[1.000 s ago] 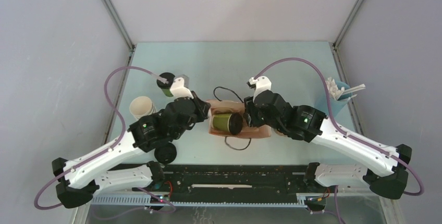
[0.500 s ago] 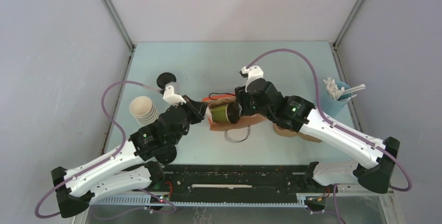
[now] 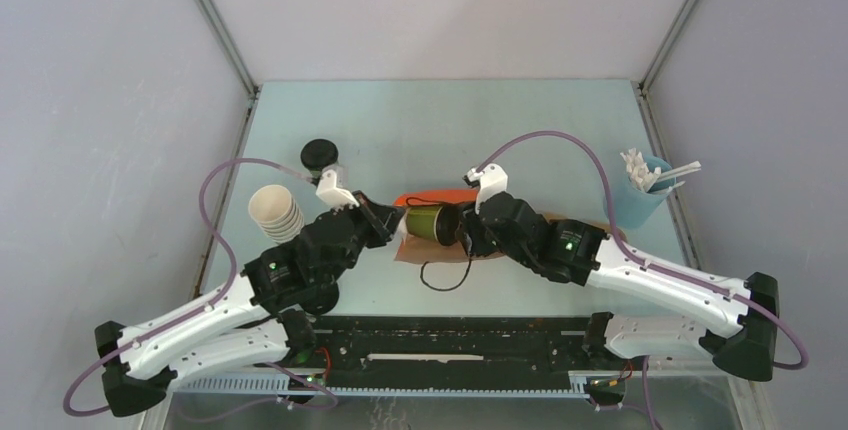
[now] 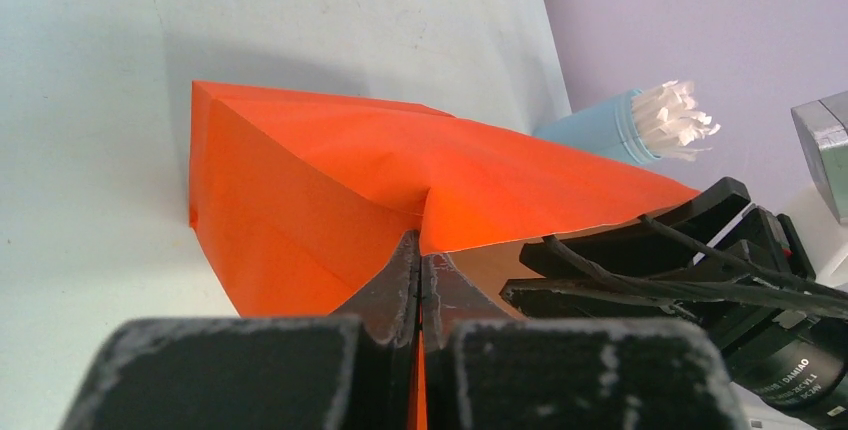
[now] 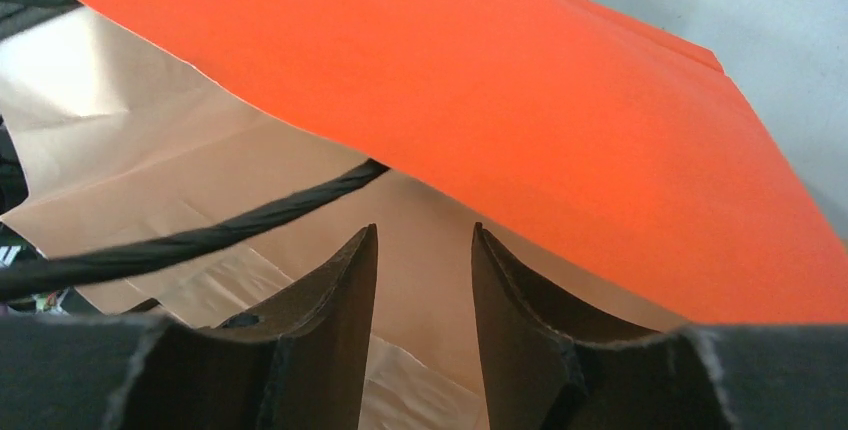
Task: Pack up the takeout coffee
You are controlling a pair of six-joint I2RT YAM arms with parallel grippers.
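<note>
Currently, I read the left gripper (image 4: pixel 420 275) as pressed together, pinching the upper edge of the orange paper bag (image 4: pixel 300 180) at its mouth. The bag stands upright at the middle of the desk (image 3: pixel 420 120), with its brown inner face showing.

In the right wrist view, the right gripper (image 5: pixel 425 250) is spread, with a narrow gap between the fingers and only the brown lining visible in it. It sits at the bag mouth by the orange wall. A black cord handle (image 5: pixel 200 235) crosses in front of it.

From the top view, one takeout coffee cup (image 3: pixel 428 223) lies on its side against the brown inner face, between the two grippers. Its black lid points toward the right gripper. I cannot tell how far it sits inside the bag.

A second capped cup (image 3: pixel 320 156) stands upright on the desk, beyond the left arm. A stack of lidless cups (image 3: pixel 275 212) stands near it, to the left. A blue holder of white stirrers (image 3: pixel 640 190) stands at the far right, well apart from the bag.
</note>
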